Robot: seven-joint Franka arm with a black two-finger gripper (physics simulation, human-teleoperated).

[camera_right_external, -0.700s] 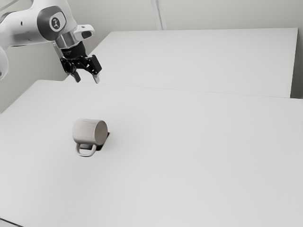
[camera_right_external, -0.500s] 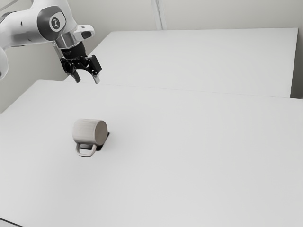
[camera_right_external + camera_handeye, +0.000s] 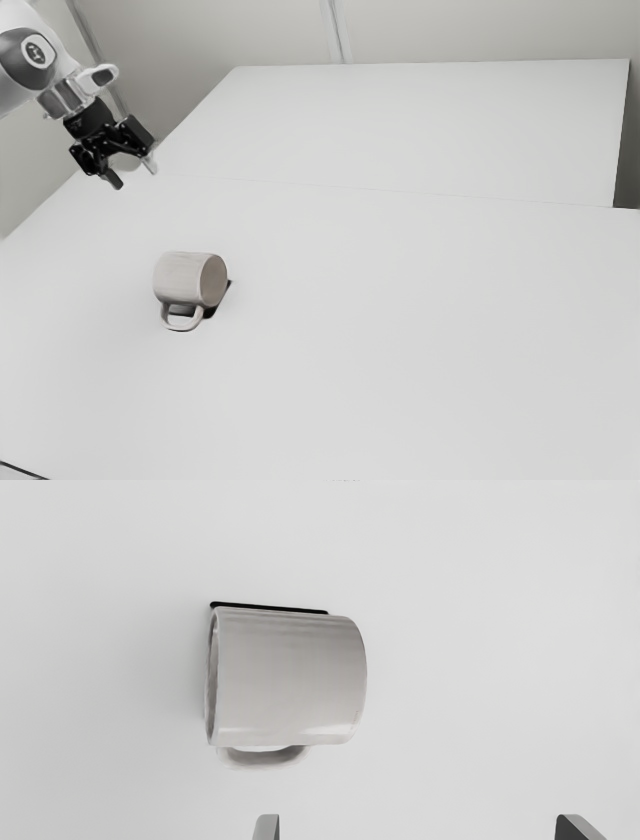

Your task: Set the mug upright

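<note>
My gripper hangs well above the table at the upper left of the exterior view, its fingers spread apart with nothing between them. The light grey-beige mug lies on its side, its mouth facing the exterior view's right and its handle toward that view's bottom edge. In the wrist view the mug lies ahead of the gripper, whose two fingertips stand wide apart, and the handle is on the side nearer them. Mug and gripper are not touching.
A thin black strip lies along the mug's side opposite the handle. The white table extends around the mug; beyond a faint seam is another white surface, with pale walls behind it.
The arm and gripper have moved toward the exterior view's left, with the fingertips slightly lower in that view. The mug lies where it was.
</note>
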